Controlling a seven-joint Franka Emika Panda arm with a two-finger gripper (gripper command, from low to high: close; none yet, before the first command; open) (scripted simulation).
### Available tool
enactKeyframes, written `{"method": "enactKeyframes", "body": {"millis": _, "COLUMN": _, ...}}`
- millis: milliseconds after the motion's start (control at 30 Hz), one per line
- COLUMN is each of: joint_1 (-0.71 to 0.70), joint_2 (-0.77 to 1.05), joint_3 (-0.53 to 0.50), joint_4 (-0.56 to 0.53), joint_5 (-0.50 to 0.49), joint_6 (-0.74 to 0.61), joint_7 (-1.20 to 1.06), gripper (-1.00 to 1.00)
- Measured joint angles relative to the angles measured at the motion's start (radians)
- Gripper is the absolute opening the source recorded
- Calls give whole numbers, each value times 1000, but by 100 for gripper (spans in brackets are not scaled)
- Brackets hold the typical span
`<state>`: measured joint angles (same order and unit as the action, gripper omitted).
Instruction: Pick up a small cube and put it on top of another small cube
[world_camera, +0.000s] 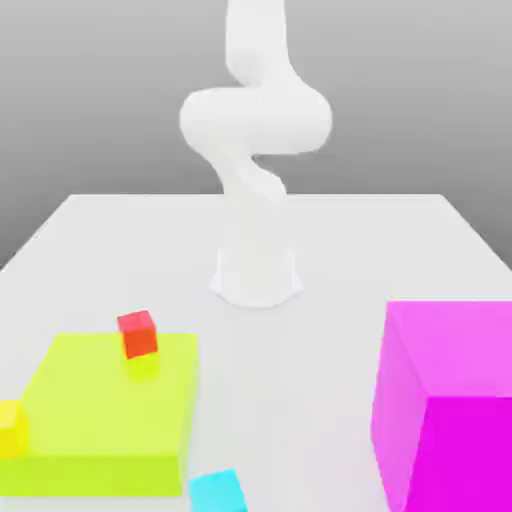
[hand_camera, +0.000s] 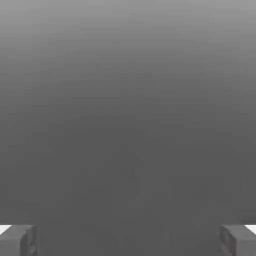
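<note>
Nearest the camera sits a sky-cyan cube (world_camera: 217, 492), light, rigid and best pinched on opposite flat faces, while the gripper (hand_camera: 128, 240) fingers stand spread, empty.

White arm (world_camera: 255, 130), red cube (world_camera: 138, 334) atop lime block (world_camera: 100, 420), magenta block (world_camera: 450, 400)
</note>
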<state>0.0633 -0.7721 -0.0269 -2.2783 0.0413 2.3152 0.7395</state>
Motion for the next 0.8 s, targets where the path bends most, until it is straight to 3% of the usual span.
{"method": "enactKeyframes", "body": {"millis": 300, "joint_1": 289, "joint_2": 162, "joint_3": -118, "joint_4": 35, "joint_5": 157, "joint_6": 96, "joint_7": -355, "gripper": 0}}
{"method": "enactKeyframes", "body": {"millis": 800, "joint_1": 643, "joint_2": 493, "joint_3": -205, "joint_4": -72, "joint_5": 307, "joint_6": 264, "joint_7": -1047, "gripper": 0}}
